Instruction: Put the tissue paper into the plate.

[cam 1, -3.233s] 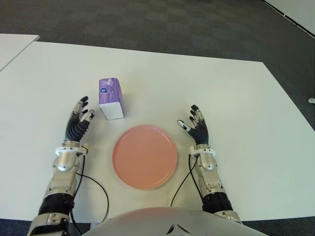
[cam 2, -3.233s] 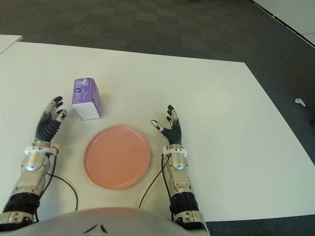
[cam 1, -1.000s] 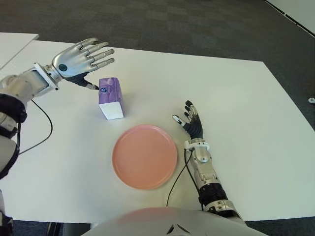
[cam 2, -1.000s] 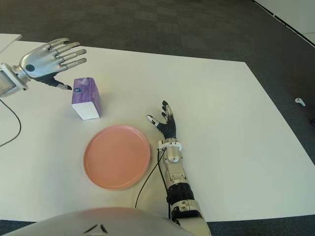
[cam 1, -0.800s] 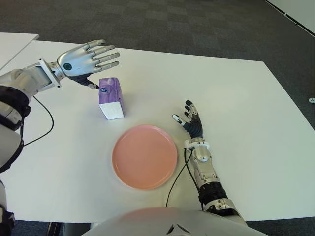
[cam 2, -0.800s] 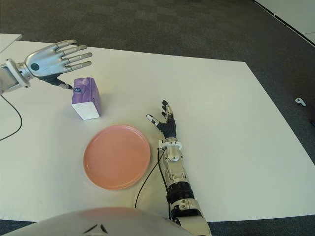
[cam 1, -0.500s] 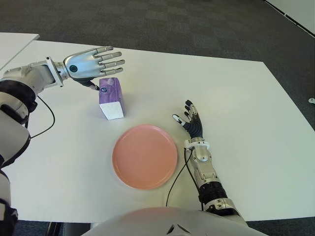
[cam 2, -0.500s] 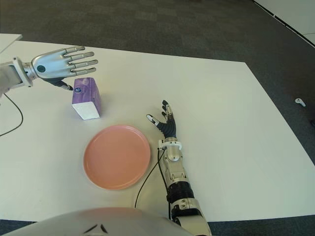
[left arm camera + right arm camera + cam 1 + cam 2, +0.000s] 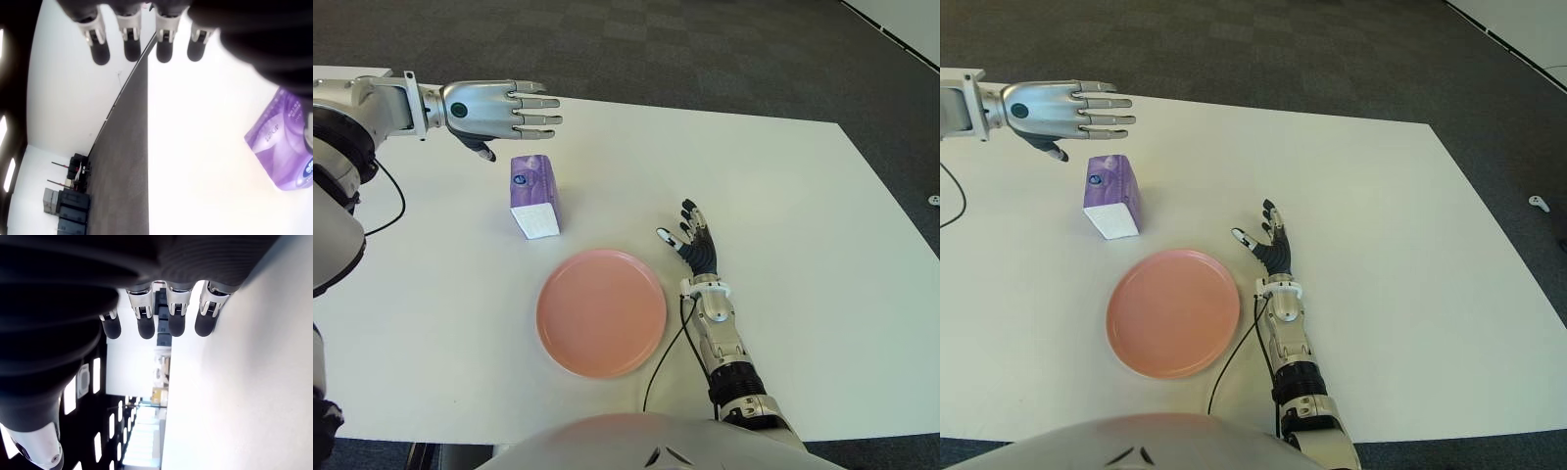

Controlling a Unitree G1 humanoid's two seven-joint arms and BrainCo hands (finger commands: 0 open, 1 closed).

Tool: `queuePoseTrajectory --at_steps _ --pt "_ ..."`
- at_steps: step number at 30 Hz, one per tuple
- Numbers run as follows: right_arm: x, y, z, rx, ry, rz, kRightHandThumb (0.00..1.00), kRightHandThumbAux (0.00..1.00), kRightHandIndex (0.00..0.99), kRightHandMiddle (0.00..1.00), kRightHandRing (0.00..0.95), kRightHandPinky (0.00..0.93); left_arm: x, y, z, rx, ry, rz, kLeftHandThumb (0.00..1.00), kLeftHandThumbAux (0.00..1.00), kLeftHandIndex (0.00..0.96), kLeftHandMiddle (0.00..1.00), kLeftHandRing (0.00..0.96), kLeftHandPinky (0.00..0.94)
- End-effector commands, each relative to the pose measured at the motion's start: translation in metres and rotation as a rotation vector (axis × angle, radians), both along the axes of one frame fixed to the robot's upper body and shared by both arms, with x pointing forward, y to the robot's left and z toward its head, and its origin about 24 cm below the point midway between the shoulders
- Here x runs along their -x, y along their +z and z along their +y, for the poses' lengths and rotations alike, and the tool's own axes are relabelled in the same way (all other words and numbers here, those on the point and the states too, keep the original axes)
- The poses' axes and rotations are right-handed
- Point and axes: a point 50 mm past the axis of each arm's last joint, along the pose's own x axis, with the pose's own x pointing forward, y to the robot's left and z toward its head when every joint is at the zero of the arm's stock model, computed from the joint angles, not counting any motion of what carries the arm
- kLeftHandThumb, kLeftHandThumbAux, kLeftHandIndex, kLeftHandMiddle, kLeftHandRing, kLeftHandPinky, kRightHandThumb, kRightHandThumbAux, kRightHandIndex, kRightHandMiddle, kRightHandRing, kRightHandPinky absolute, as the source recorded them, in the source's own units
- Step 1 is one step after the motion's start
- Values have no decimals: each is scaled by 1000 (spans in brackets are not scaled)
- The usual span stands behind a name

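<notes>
L hand [image 9: 499, 108] raised, fingers straight, empty; R hand [image 9: 695, 245] flat, splayed.

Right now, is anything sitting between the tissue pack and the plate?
No. In the left eye view only bare white table separates the purple tissue pack from the pink plate. The open left hand shows beyond the pack, not touching it.

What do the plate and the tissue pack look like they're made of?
Plate: probably plastic, going by its even pink colour, matte surface and thin raised rim. Tissue pack: likely a soft printed plastic wrapper, glossy purple with a white end.
</notes>
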Motion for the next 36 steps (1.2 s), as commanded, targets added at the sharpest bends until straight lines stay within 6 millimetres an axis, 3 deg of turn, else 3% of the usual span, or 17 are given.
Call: queuePoseTrajectory --at_steps 1,26,36 --pt "34 -49 -4 -10 -15 259 97 693 0 0 0 0 -1 -5 -5 -59 -21 13 203 420 0 0 0 0" --pt "33 -50 -4 -15 -12 266 105 693 0 0 0 0 0 -4 -12 -169 -84 81 280 350 0 0 0 0" --pt "34 -50 -4 -5 -3 263 81 696 0 0 0 0 5 -25 -9 -120 -67 163 285 331 0 0 0 0"
